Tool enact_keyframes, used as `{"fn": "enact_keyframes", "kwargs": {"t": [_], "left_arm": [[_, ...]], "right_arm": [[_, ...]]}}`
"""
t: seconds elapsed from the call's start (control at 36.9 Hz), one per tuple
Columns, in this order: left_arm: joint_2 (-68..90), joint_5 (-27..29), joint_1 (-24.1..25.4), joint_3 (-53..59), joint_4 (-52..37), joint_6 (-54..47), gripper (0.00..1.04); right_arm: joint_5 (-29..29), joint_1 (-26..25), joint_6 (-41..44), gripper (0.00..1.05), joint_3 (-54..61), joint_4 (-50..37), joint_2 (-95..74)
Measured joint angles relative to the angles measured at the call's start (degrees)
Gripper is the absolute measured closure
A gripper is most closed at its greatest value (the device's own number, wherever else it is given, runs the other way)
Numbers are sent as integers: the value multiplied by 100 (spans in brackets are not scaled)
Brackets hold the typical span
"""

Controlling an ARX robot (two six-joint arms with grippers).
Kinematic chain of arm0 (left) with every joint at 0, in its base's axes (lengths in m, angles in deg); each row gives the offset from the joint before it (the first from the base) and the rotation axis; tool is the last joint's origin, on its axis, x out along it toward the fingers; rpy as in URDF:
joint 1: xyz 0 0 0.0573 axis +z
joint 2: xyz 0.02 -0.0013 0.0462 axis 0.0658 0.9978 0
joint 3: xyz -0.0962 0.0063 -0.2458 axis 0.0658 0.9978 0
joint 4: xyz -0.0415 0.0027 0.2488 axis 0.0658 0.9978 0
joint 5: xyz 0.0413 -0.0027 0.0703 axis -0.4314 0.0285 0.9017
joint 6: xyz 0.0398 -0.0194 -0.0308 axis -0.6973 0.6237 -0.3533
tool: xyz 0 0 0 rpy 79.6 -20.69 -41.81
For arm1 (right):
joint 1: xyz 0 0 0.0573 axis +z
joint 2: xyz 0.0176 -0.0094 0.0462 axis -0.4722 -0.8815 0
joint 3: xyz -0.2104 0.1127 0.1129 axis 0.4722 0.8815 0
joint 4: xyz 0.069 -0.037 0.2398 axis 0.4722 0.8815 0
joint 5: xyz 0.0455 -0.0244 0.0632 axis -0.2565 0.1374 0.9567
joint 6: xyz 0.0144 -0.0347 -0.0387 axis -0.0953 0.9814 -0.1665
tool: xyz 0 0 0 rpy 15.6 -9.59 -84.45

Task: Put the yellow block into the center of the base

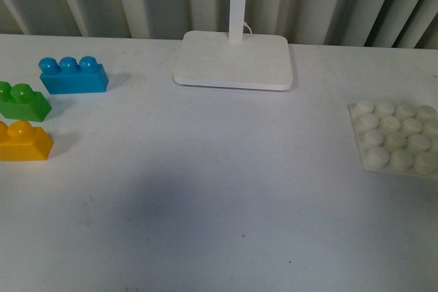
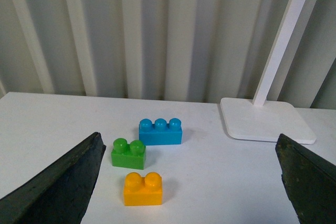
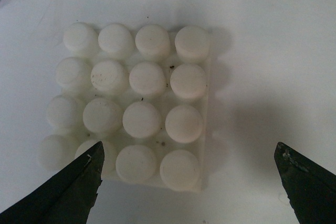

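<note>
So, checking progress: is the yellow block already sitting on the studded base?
No, the yellow block sits at far left, well apart from the base, whose visible studs are all bare.

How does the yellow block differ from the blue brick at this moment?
The yellow block has two studs on top, while the blue brick has three. The blue brick is longer than the yellow block. In the front view the yellow block is the nearest of the row and the blue brick the farthest back, with the green brick between them. Both stand studs up on the white table, and neither is held.
</note>
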Motion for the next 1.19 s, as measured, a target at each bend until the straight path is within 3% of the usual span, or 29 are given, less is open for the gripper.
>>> {"fn": "enact_keyframes", "kwargs": {"t": [0.46, 1.19], "left_arm": [[0, 0, 0, 0, 0, 0, 6], [0, 0, 0, 0, 0, 0, 6]], "right_arm": [[-328, 529, -492, 9, -1141, 313, -1169], [-391, 1119, -420, 9, -1193, 686, -1342]]}}
